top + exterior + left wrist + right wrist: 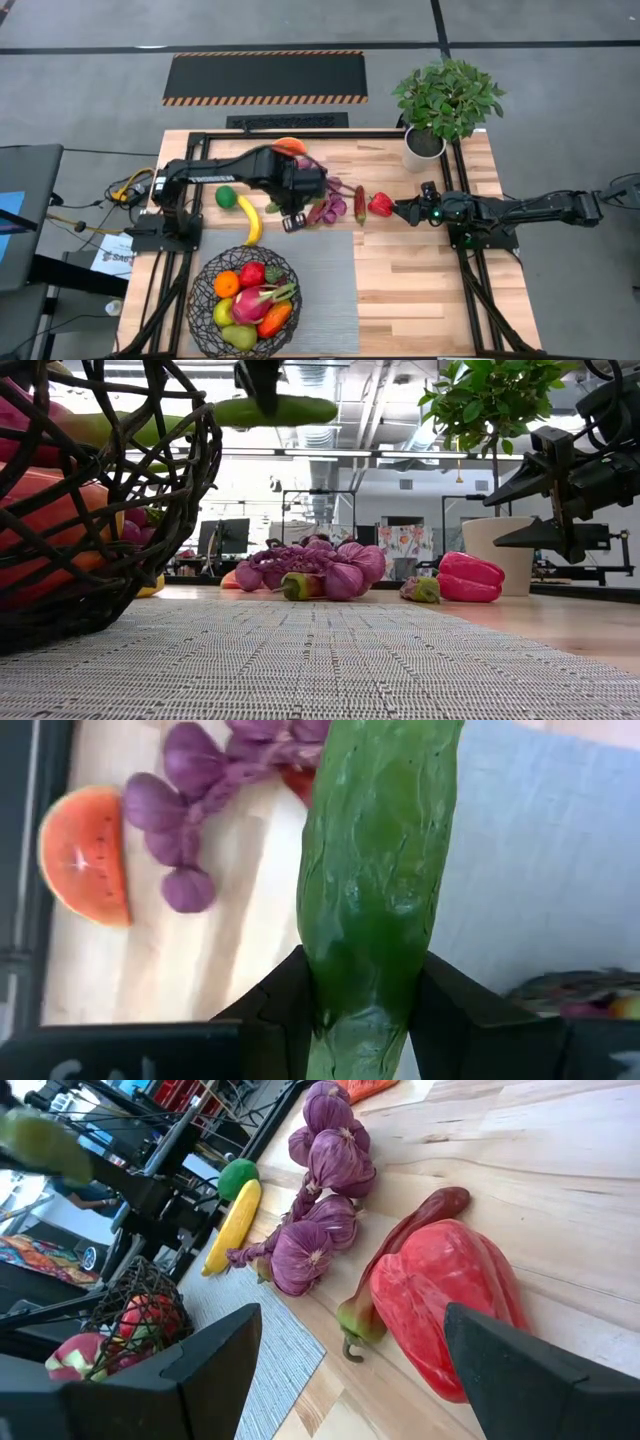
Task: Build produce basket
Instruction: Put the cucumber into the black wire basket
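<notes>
My left gripper (295, 222) is shut on a long green cucumber (380, 870) and holds it high above the table, beyond the grey mat's far edge; the cucumber also shows in the low view (285, 410). The black wire basket (245, 295) stands on the mat near the front edge and holds several fruits. My right gripper (405, 210) is open and empty, close to the right of a red pepper (440, 1295) that lies on the wood. A purple bunch (330, 200), a banana (250, 220), a green fruit (226, 197) and a watermelon slice (288, 146) lie on the table. My left gripper pinches the cucumber's two sides (345, 985) between its two fingers (285, 1005), partway along its length. The fingers come from above and lie across it. The cucumber hangs about level, lifted clear of the table.
A potted leafy plant (445, 105) stands at the far right corner. A small red-green chili (360, 205) lies between the purple bunch and the red pepper. The grey mat (320, 290) covers the near middle of the table.
</notes>
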`<state>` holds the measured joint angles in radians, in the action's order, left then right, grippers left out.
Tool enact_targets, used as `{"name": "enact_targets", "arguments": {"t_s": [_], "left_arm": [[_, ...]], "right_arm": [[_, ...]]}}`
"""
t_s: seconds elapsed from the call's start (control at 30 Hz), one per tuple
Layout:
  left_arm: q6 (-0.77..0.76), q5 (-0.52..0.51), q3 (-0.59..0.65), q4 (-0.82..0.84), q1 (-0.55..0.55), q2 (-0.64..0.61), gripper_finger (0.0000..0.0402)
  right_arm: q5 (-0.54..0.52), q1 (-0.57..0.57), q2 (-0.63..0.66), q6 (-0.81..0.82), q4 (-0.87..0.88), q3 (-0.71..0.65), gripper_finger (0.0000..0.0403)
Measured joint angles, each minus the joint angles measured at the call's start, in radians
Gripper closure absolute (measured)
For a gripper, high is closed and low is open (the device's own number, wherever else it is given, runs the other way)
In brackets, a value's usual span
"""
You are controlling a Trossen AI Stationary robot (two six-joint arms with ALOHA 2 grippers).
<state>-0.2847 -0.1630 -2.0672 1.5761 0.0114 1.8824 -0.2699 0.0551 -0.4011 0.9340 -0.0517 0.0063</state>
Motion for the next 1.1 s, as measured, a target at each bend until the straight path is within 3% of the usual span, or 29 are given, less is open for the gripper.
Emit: {"name": "enact_targets", "arguments": {"t_s": [0.17,0.43,0.87,0.97,1.1], "left_arm": [[-0.163,0.082,0.008,-0.005,0.113,-0.026,0.03],[-0.435,0.087,0.01,-0.005,0.271,-0.035,0.0299],[-0.624,0.112,0.011,-0.005,0.458,-0.037,0.0299],[-0.627,0.119,0.084,-0.007,0.483,-0.062,0.0297],[-0.706,0.15,0.254,-0.004,0.494,-0.195,0.0296]], "right_arm": [[0.0,0.0,0.0,0.0,0.0,0.0,0.0069],[0.001,0.0,0.0,-0.001,0.0,0.0,0.0069],[0.001,0.0,0.0,-0.042,0.0,0.0,0.0069],[0.001,0.0,0.0,-0.052,0.0,0.0,0.0069],[0.001,0.0,0.0,-0.052,0.0,0.0,0.0069]]}}
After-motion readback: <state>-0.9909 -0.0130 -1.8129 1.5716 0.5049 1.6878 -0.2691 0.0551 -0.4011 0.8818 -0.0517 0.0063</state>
